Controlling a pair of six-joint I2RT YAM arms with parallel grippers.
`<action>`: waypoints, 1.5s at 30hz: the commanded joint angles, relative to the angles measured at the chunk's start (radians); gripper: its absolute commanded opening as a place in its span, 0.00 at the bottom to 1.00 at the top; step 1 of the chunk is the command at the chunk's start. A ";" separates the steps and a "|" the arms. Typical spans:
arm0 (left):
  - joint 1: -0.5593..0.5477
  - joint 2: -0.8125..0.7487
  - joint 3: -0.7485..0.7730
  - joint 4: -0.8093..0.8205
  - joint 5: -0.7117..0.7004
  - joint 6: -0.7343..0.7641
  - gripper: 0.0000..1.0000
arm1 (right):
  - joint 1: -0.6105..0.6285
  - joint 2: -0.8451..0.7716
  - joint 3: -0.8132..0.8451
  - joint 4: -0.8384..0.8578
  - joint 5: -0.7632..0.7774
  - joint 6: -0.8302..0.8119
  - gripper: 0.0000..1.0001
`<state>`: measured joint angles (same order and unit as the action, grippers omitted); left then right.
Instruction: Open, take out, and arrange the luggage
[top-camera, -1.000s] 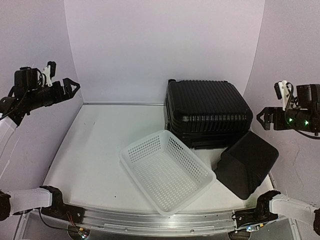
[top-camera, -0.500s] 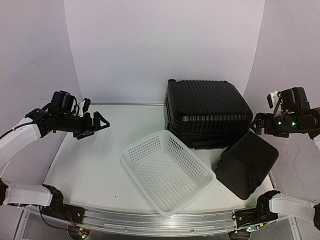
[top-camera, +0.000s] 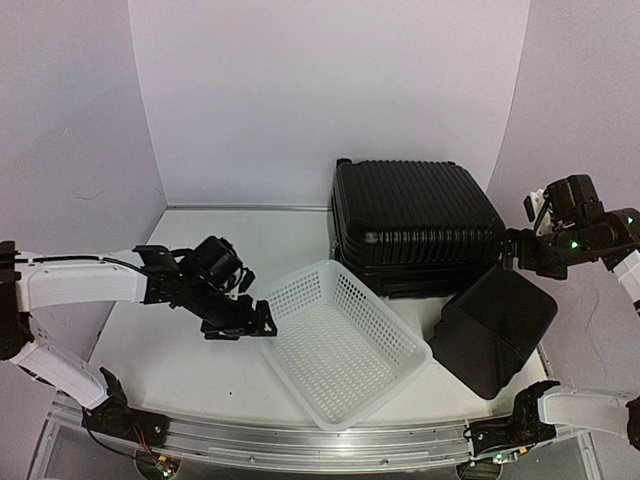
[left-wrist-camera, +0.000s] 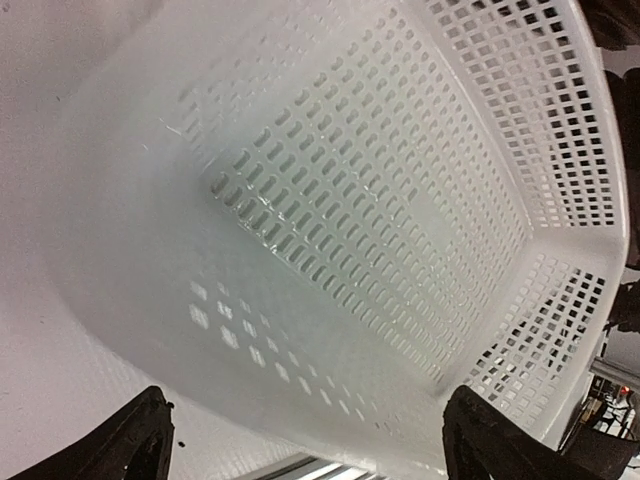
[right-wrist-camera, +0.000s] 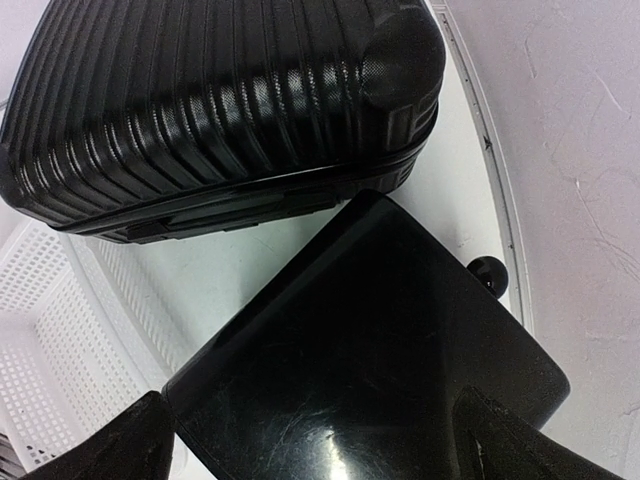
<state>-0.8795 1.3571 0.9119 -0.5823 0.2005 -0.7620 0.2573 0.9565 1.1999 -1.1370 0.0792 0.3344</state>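
The luggage (top-camera: 415, 225), a black ribbed hard-shell suitcase, lies shut at the back right of the table; the right wrist view shows its ribbed shell (right-wrist-camera: 220, 100). My left gripper (top-camera: 262, 325) hangs low at the left end of the white basket (top-camera: 335, 340), open. Its wide-apart fingers flank the basket's near wall (left-wrist-camera: 300, 330) without touching it. My right gripper (top-camera: 513, 250) hovers open by the luggage's right corner. It is above the smooth black case (right-wrist-camera: 370, 350) and holds nothing.
The perforated white basket (left-wrist-camera: 400, 180) sits slantwise at the table's front centre. The small smooth black case (top-camera: 495, 325) lies tilted at the front right, with a black knob (right-wrist-camera: 488, 272) on its far side. The table's right edge (right-wrist-camera: 490, 150) and the wall are close by.
My left arm has swung down from the upper left wall to the basket's left end. My right arm has come in lower and leftward, toward the luggage and the small case.
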 joint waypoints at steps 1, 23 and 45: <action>-0.048 0.092 0.074 0.051 -0.078 -0.062 0.91 | -0.005 -0.017 -0.016 0.040 -0.026 0.017 0.98; 0.115 0.131 0.057 0.015 -0.158 -0.006 0.43 | -0.006 -0.018 -0.062 0.022 -0.035 -0.011 0.98; 0.565 0.205 0.213 -0.075 -0.222 0.239 0.28 | -0.006 0.083 -0.026 -0.035 -0.067 -0.056 0.98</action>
<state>-0.3912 1.5288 1.0306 -0.6567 0.0120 -0.5907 0.2558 1.0225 1.1362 -1.1648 0.0357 0.2981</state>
